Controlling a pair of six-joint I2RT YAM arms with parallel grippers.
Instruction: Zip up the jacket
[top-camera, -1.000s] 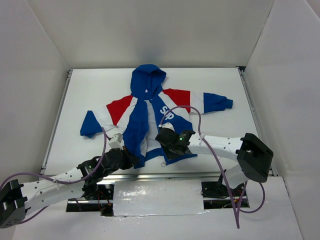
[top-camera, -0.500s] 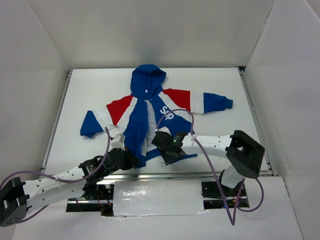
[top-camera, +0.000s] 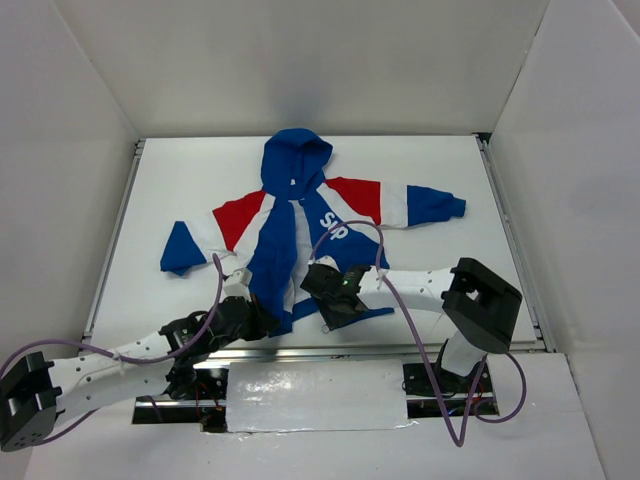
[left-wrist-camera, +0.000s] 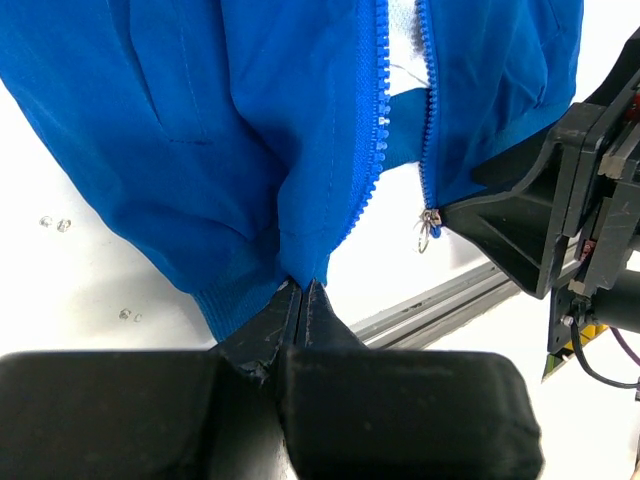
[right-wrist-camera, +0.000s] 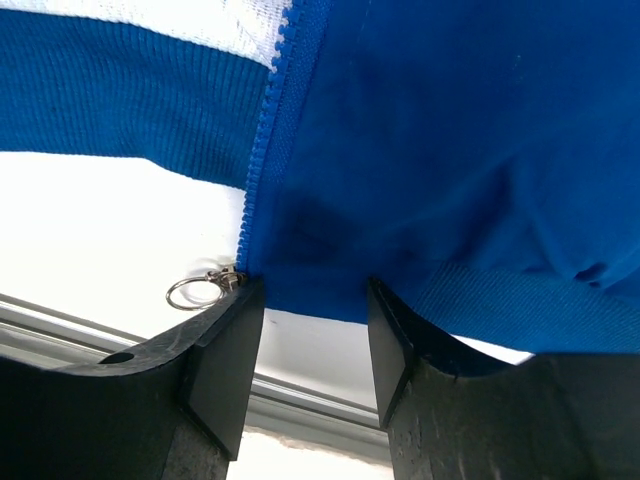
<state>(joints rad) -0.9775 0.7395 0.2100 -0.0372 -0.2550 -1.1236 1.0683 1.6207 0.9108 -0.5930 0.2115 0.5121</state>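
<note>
The jacket (top-camera: 290, 215) lies flat on the table, hood at the far side, front unzipped at the bottom. My left gripper (top-camera: 262, 318) is shut on the bottom hem of the jacket's left front panel (left-wrist-camera: 250, 200). My right gripper (top-camera: 330, 300) is open and straddles the bottom hem of the right front panel (right-wrist-camera: 450, 150). The zipper pull with its metal ring (right-wrist-camera: 205, 290) lies just by the right gripper's left finger (right-wrist-camera: 215, 360); it also shows in the left wrist view (left-wrist-camera: 428, 226).
The table's metal front rail (top-camera: 420, 350) runs just below the hem. White walls stand round the table (top-camera: 470, 180). The jacket's sleeves spread left (top-camera: 180, 250) and right (top-camera: 435, 205).
My right gripper has lowered to the hem by the zipper. My left gripper has stayed put, still holding the hem.
</note>
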